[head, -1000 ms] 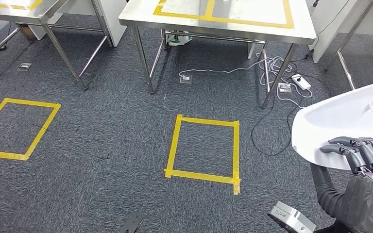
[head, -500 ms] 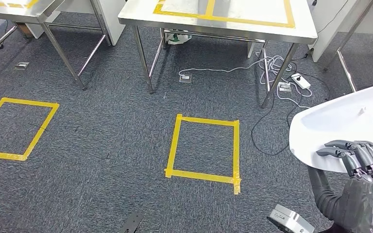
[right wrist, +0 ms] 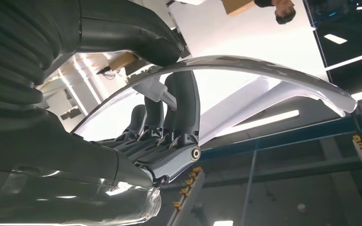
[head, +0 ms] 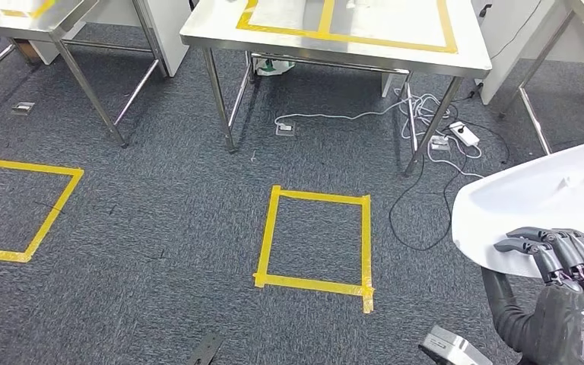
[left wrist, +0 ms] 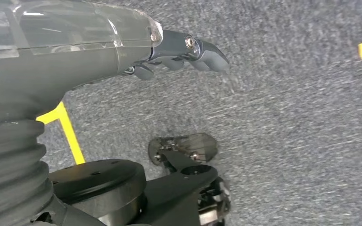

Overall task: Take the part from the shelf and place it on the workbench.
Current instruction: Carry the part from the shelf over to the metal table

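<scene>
One smooth white curved part [head: 536,205], glossy plastic, sits at the near right, its long axis running left to far right; the right hand [head: 570,258] grips its near edge. The left hand [left wrist: 179,52] hangs with curled fingers holding nothing over grey carpet [head: 160,228].

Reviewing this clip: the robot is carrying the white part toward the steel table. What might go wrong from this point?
1. The right hand grips the large white part near one edge, and much of it overhangs, so it may tilt or slip.
2. White cables and a power strip lie by the workbench leg, a likely trip or snag hazard.
3. The wide part may clip the table edge on approach.
</scene>
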You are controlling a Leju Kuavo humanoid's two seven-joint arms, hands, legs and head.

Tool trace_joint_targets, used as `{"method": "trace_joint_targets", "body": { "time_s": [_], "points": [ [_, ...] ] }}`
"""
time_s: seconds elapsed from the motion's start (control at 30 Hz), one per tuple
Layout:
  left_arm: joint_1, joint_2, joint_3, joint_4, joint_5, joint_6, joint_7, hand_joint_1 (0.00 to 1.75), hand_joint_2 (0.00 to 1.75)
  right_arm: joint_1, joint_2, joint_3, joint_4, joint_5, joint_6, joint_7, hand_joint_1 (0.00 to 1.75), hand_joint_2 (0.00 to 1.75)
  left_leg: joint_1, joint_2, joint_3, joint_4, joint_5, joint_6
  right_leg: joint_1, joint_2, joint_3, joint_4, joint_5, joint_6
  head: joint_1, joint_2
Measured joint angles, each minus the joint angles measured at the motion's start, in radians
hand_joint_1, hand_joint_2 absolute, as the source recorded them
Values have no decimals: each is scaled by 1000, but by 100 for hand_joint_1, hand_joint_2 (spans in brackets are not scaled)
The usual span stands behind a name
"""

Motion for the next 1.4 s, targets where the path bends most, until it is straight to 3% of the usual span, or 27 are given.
{"method": "trace_joint_targets", "body": {
  "time_s": [0.07,0.13,0.23,0.3,0.37,0.43,0.47,0.5,0.57,0.6,0.63,0.67,0.73,0.77,0.8,0.87,0.9,0.93,0.97,1.0,1.07,1.1,1.13,1.23,1.27,1.33,1.4],
  "points": [
    [-1,-1,0,0,2,1,-2,0,175,1,0,2,2,-3,1,-2,175,175,2,-1,11,-3,-12,-8,8,10,38,-101,36,-14,0,0],
    [0,-2,0,0,3,1,-4,0,175,5,0,3,4,-6,2,-3,175,175,3,-3,16,-7,-16,-19,14,10,49,-134,26,-27,-1,0],
    [4,-1,0,0,6,1,0,0,175,10,0,4,4,-10,4,-3,175,175,-1,-3,15,34,-9,-37,7,-4,95,-166,21,-43,-4,0],
    [4,0,0,0,6,1,12,0,175,14,0,4,4,-10,4,-3,175,175,4,5,-51,138,-22,-49,1,-15,131,-182,9,-48,-8,0],
    [7,1,0,0,6,3,20,0,175,25,0,3,4,-15,-2,-2,175,175,11,9,-146,243,-70,-58,-1,-23,158,-189,-11,-47,-11,0],
    [13,4,0,1,5,4,21,0,175,42,0,0,3,-24,-13,-2,175,175,17,12,-203,259,-105,-66,-5,-26,192,-192,-38,-42,-13,0],
    [15,7,0,1,2,4,23,0,175,51,0,-2,2,-29,-19,-2,175,175,20,15,-210,225,-92,-69,-7,-28,213,-193,-53,-39,-13,0],
    [15,9,0,1,-2,5,26,0,175,62,0,-4,1,-32,-25,-5,175,175,22,20,-207,172,-51,-71,-9,-29,234,-193,-71,-34,-13,0],
    [13,13,0,1,-12,10,35,0,175,84,0,-5,-2,-33,-37,-16,175,175,23,38,-196,71,75,-66,-10,-32,271,-190,-107,-22,-14,0],
    [11,14,0,1,-16,14,39,0,175,93,0,-6,-5,-32,-43,-23,175,175,21,44,-191,48,117,-59,-10,-33,288,-192,-126,-15,-13,0],
    [7,15,0,1,-19,19,41,0,175,102,1,-8,-8,-31,-47,-30,175,175,19,46,-186,42,133,-50,-10,-34,301,-189,-135,-7,-13,0],
    [-1,17,0,1,-22,22,41,0,175,110,1,-11,-13,-28,-49,-36,175,175,18,42,-176,47,120,-39,-11,-33,306,-177,-134,0,-14,0],
    [-17,21,0,1,-26,27,41,0,175,118,2,-18,-24,-24,-49,-42,175,175,18,33,-152,44,99,-23,-14,-29,274,-90,-100,9,-15,0],
    [-24,23,0,2,-28,28,41,0,175,120,3,-20,-27,-22,-49,-44,175,175,19,28,-136,43,88,-17,-14,-26,234,-22,-89,12,-14,0],
    [-28,25,0,2,-31,29,41,0,175,123,3,-21,-29,-21,-47,-45,175,175,19,25,-118,40,76,-11,-14,-22,185,45,-99,13,-12,0],
    [-29,25,0,2,-35,29,44,0,175,132,3,-22,-30,-20,-41,-44,175,175,17,16,-81,37,48,-6,-10,-18,97,134,-173,14,-10,0],
    [-27,25,0,2,-38,29,46,0,175,136,3,-23,-30,-20,-37,-44,175,175,15,11,-63,36,34,-4,-9,-18,65,147,-216,12,-9,0],
    [-27,25,0,2,-40,29,49,0,175,138,3,-23,-30,-20,-34,-44,175,175,12,7,-44,36,20,-2,-6,-17,45,140,-241,7,-9,0],
    [-26,25,0,2,-45,30,52,0,175,137,3,-23,-31,-21,-30,-43,175,175,8,3,-25,35,7,-1,-2,-17,34,112,-238,-1,-8,0],
    [-27,24,-1,2,-51,31,55,0,175,136,4,-24,-33,-23,-25,-43,175,175,4,0,-8,34,-6,0,5,-16,30,65,-199,-14,-7,0],
    [-28,19,-3,1,-72,32,64,0,175,131,4,-27,-38,-33,-18,-43,175,175,0,-5,17,31,-29,0,25,-7,29,-41,-61,-49,-7,0],
    [-29,15,-4,1,-83,33,68,0,175,127,4,-28,-40,-42,-17,-44,175,175,0,-7,24,27,-37,-3,34,1,32,-79,-10,-61,-8,0],
    [-30,12,-6,-1,-93,32,72,0,175,123,4,-30,-43,-52,-19,-47,175,175,1,-8,32,26,-39,-7,40,9,36,-104,17,-68,-8,0],
    [-34,12,-13,-5,-102,31,76,0,175,113,8,-30,-46,-78,-33,-64,175,175,-1,-2,48,37,-29,-23,36,13,78,-149,27,-72,-8,0],
    [-36,13,-14,-5,-101,31,75,0,175,112,9,-30,-46,-82,-37,-70,175,175,-1,2,37,61,-31,-29,32,11,95,-159,29,-74,-10,0],
    [-42,15,-17,-6,-99,31,76,0,175,112,11,-29,-45,-84,-40,-76,175,175,4,7,-23,156,-61,-41,25,7,120,-169,23,-75,-11,0],
    [-42,18,-20,-6,-98,32,80,0,175,112,14,-29,-43,-84,-40,-78,175,175,14,8,-102,239,-113,-57,18,7,136,-171,7,-70,-12,0]
  ]
}}
